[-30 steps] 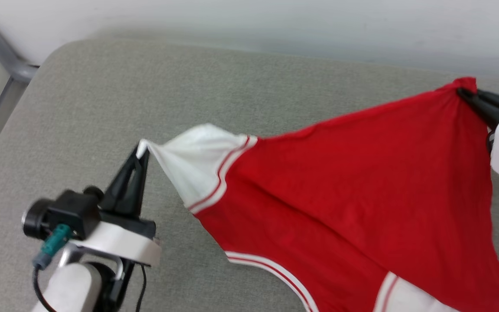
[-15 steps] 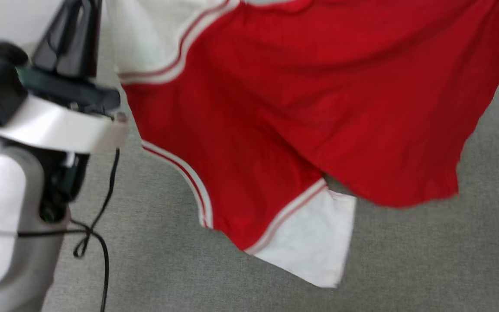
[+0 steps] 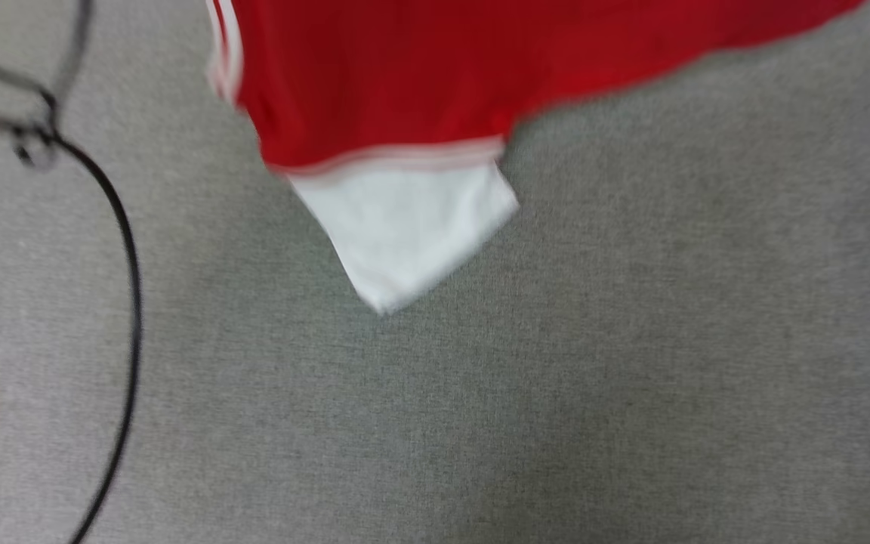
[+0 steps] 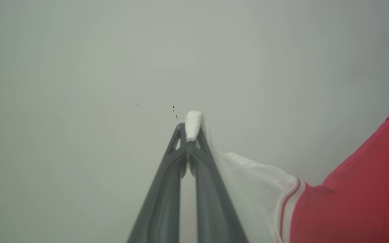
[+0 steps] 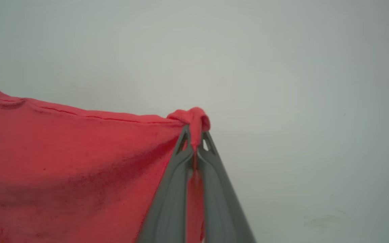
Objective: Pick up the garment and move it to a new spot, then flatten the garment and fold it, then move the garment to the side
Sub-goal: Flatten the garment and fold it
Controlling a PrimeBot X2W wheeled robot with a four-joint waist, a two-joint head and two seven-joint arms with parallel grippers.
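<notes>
In the head view, which is smeared with blur, a thin black cable (image 3: pixel 130 302) loops down the 9 o'clock side over a grey woven fabric surface (image 3: pixel 631 378). To its right the garment (image 3: pixel 420 75), a red jersey shirt with white sleeves and red-and-white striped trim, hangs in from the 12 o'clock edge. Its red body spans from 11 to 1 o'clock, and one white sleeve (image 3: pixel 405 227) droops below a striped band (image 3: pixel 397 157) to a point near the centre. The blur hides whether that point touches the surface. In the left wrist view the left claw (image 4: pixel 189 135) rises from 6 o'clock against a plain pale grey wall (image 4: pixel 79 67). Its two dark fingers are clenched together on the tip of a white sleeve, and a small white nub (image 4: pixel 193 122) pokes out above them. From that pinch the white cloth slopes away toward 4 o'clock, crosses a striped seam (image 4: pixel 290 202) and becomes red fabric from 3 to 5 o'clock. In the right wrist view red fabric covers the 7 to 9 o'clock side, with a stitched hem (image 5: pixel 89 116) running along its upper edge. That hem leads rightward to the right claw (image 5: pixel 194 138) at the centre. This claw is also clenched, grasping a bunched red knot (image 5: pixel 191 118) of the garment, and a strip of red shows down the slit between its fingers. Bare pale wall lies from 1 to 5 o'clock.
</notes>
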